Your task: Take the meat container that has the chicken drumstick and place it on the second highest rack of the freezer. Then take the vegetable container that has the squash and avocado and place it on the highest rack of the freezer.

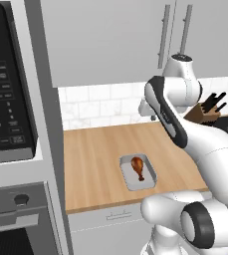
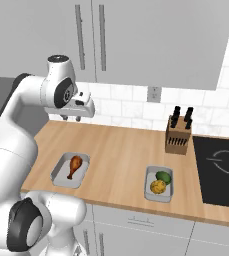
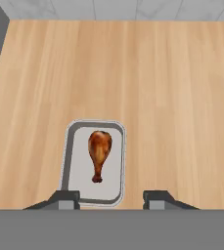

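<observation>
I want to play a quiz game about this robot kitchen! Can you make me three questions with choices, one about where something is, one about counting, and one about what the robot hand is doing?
1. Where is the tray with the chicken drumstick?
A. On the wooden counter
B. On the stove
C. In a drawer

2. How many food trays sit on the counter?
A. One
B. Two
C. Four

3. What is the gripper doing?
A. Holding the drumstick
B. Hanging open above the drumstick tray
C. Holding a knife

Answers:
1 A: the tray rests on the wood.
2 B: the drumstick tray and the squash and avocado tray.
3 B: its fingertips stand apart with nothing between them.
</observation>
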